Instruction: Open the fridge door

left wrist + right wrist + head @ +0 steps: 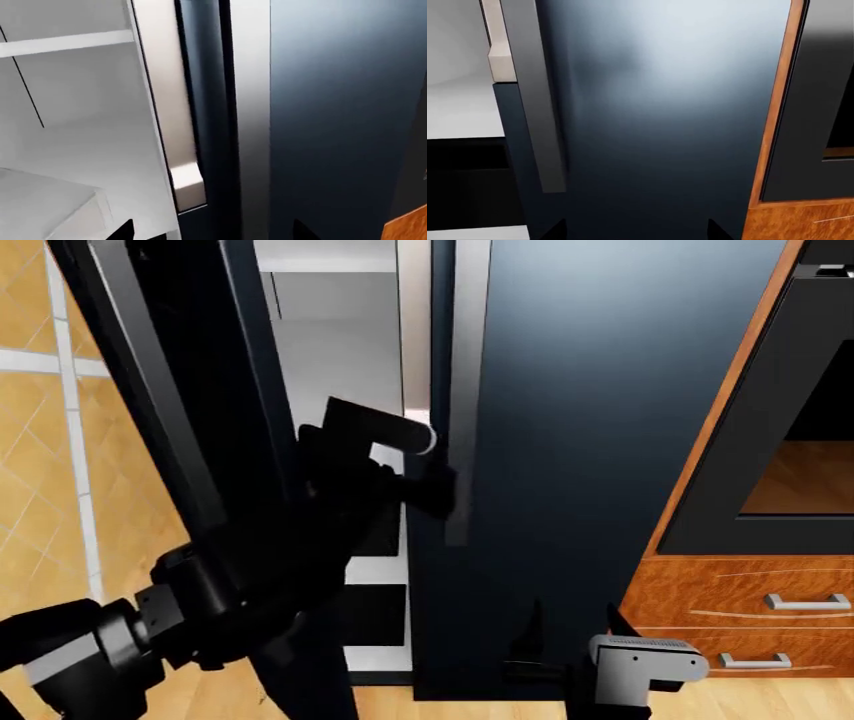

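Glossy navy-black, the fridge (601,420) fills the head view; its left door (187,440) stands ajar, baring white shelves (67,42). Rigid and likely heavy, it should swing best from the long silver handle (414,360). Whether the left gripper (387,475) clasps that handle, I cannot tell; the right gripper is open and empty.

- The left arm (200,610) reaches up and forward from low on the left, its dark links bent at the elbow.
- The left gripper (400,465) is raised high; whether its jaws are parted cannot be told.
- The right gripper (567,660) sits low, fingertips pointing forward, jaws spread apart.
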You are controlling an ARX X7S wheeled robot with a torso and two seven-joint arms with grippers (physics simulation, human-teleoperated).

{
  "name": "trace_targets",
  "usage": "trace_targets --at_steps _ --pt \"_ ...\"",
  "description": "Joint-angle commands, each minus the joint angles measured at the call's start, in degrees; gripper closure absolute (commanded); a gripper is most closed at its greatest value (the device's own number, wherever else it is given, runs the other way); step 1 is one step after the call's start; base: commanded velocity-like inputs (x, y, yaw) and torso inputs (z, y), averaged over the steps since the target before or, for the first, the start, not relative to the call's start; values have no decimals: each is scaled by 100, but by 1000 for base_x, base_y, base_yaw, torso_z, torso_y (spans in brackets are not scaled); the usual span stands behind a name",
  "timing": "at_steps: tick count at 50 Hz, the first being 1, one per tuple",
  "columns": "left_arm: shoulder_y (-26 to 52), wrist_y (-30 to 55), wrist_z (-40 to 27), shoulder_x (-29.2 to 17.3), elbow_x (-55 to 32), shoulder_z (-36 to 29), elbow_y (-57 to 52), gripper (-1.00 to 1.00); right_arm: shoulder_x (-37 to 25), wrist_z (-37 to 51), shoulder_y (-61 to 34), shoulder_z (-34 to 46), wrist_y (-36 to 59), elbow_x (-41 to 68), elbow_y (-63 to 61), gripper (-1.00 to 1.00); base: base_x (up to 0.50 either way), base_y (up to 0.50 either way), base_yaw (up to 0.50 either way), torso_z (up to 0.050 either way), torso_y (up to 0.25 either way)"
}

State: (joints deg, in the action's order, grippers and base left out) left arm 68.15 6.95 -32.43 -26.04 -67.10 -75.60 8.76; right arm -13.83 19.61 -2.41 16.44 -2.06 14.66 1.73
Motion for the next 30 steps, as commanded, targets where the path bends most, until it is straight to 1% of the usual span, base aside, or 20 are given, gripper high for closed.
trace_targets --at_steps 1,8,9,11,17,18,20,21,30 --pt "-248 -129 -645 -500 -45 207 -606 -100 -19 22 -5 29 -2 16 -5 -100 0 0 0 0 0" --pt "-334 -82 -1136 -826 -29 230 -1105 -100 -34 22 -3 40 -18 42 -7 -100 0 0 0 0 0" --pt "-351 -52 -1239 -949 -22 218 -1291 -100 -37 24 3 40 -21 45 -14 -100 0 0 0 0 0" --pt "-365 -1 -1413 -1036 -55 228 -1404 -100 -41 31 12 44 -26 49 -23 -100 0 0 0 0 0" --pt "-460 -42 -1657 -1336 -49 263 -1821 -100 -50 39 -5 53 -26 62 -12 -100 0 0 0 0 0" --pt "-471 23 -1811 -1417 -113 273 -1872 -100 -52 40 -9 58 -24 60 -15 -100 0 0 4 0 0" --pt "-501 -24 -1800 -1452 -92 285 -1886 -100 -57 48 4 63 -25 63 -31 -100 0 0 4 0 0" --pt "-561 -56 -1863 -1570 -98 297 -1978 -100 -59 48 1 61 -30 67 -30 -100 0 0 4 0 0" --pt "-857 -246 -2155 -1964 -143 362 -2275 -100 -71 69 2 89 -39 64 -29 -100 0 0 5 0 0"
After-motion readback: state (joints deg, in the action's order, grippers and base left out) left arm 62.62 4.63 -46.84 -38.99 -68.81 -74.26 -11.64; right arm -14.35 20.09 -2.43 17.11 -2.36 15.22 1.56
